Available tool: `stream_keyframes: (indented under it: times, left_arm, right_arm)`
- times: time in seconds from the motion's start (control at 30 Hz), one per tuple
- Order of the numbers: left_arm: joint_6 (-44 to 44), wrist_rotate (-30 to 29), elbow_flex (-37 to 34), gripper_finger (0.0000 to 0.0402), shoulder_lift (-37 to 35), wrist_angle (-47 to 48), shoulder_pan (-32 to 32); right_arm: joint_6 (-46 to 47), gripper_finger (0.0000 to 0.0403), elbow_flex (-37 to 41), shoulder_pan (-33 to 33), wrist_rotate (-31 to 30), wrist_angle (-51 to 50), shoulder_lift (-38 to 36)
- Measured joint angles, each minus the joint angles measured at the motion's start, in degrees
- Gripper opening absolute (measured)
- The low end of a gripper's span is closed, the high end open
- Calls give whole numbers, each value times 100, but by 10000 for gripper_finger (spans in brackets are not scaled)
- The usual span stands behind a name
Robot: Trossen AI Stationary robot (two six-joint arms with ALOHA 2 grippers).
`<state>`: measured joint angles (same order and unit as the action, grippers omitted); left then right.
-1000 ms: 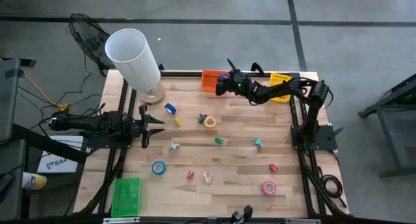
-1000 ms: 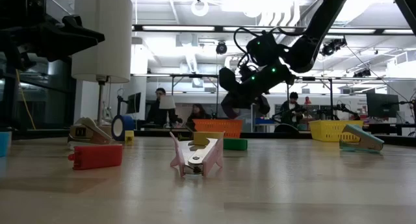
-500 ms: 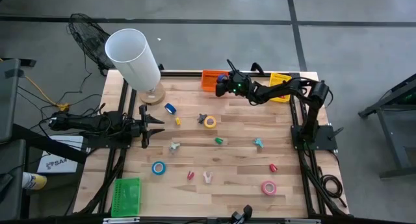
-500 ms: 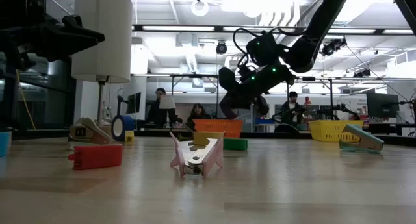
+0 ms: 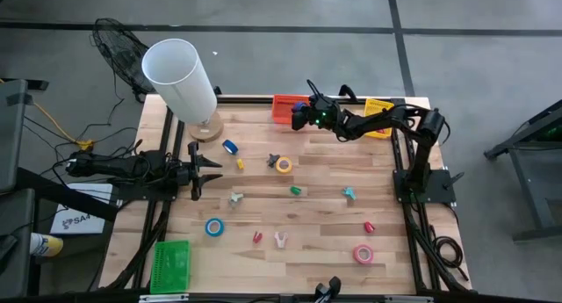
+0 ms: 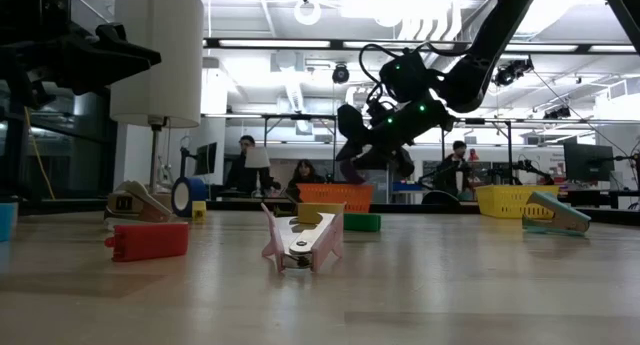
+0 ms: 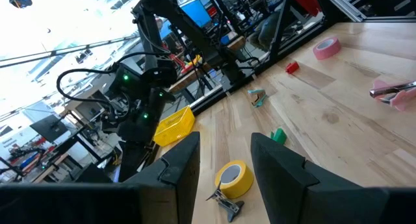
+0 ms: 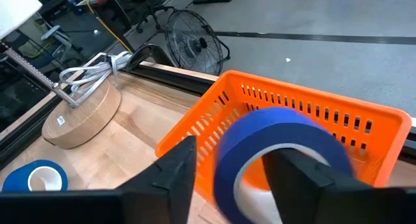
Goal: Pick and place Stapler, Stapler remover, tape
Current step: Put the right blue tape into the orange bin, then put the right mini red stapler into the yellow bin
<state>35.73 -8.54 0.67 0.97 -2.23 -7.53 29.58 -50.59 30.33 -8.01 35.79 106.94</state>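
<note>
We look down on a pale wooden counter (image 5: 307, 162) with a tall white cylinder lampshade on a round wooden base (image 5: 180, 75) at its far left corner.

The right arm reaches across the far edge, and the right jaws hang over the orange slotted plastic basket (image 5: 283, 107). In the right wrist view a blue ring-shaped tape roll (image 8: 286, 152) sits just above that basket's rim, its near wall between the two dark fingers (image 8: 172, 178). The right jaws stand apart, with a sliver of space on one side of the roll; the roll is blurred, and we cannot tell whether the other finger touches it.

The left arm lies along the counter's left edge. The left jaws are narrowly parted with nothing between them, pointing across the counter toward a yellow tape roll (image 7: 234, 178).

A green slotted basket (image 5: 171, 266) sits at the near left corner and a yellow slotted basket (image 5: 379, 106) at the far right.

The other tape lies scattered and well apart – the yellow roll mid-counter, a blue roll (image 5: 214, 227) near the green basket, a smaller blue roll (image 5: 230, 147) near the lamp base, a pink roll (image 5: 363, 253) near the right front.

A pink claw-shaped stapler remover (image 6: 300, 240) stands near the front edge, with a small red block (image 6: 148, 241) just beside it.
</note>
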Motion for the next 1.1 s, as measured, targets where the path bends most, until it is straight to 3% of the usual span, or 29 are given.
stream_keyframes:
  times: [0.5, 0.63, 0.9, 1.1]
  left_arm:
    - [-2, 1, 0, 135, 0, 1, 0]
    - [0, 1, 0, 135, 2, 1, 0]
    - [-1, 1, 0, 135, 1, 1, 0]
    - [-1, 1, 0, 135, 2, 1, 0]
  right_arm:
    - [-55, 186, -141, 52, 64, -63, -2]
    - [-336, 186, -731, 50, 261, -1046, -4]
    - [-916, 186, -2228, 31, 37, -3845, -9]
    - [-1058, 186, -2570, 31, 78, -4618, -11]
